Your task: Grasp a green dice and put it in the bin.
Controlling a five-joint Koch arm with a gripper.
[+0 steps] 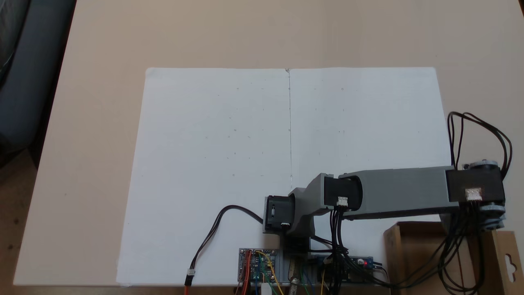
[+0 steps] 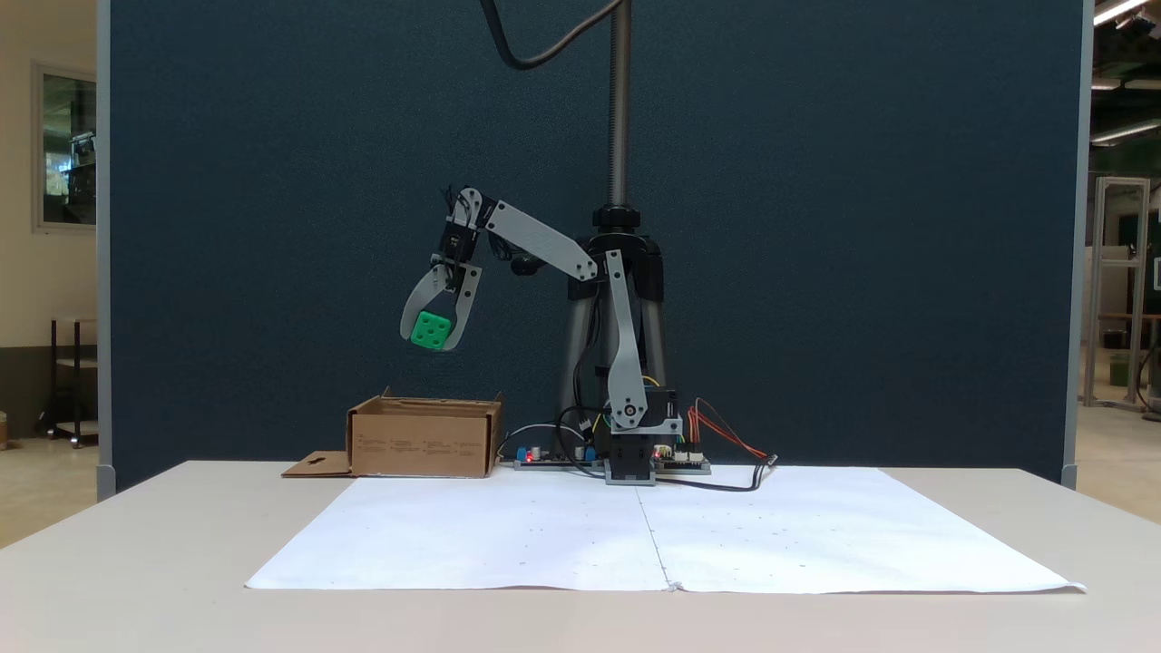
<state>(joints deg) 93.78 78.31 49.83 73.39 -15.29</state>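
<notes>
The green dice (image 2: 430, 330) is held clenched in the end effector (image 2: 434, 345), directly above the bin (image 2: 424, 442) near the tabletop's (image 2: 181, 544) rear edge.

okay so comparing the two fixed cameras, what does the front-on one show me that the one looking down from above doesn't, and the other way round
The front-on fixed view shows the gripper shut on the green dice, held in the air above the bin, with a dark blue panel behind.

The fixed view from above shows the arm's top side reaching over the bin, and a dark chair beside the table.

Both show the white paper sheets, the table, the bin's flap with its hang-hole and the circuit boards.
</notes>
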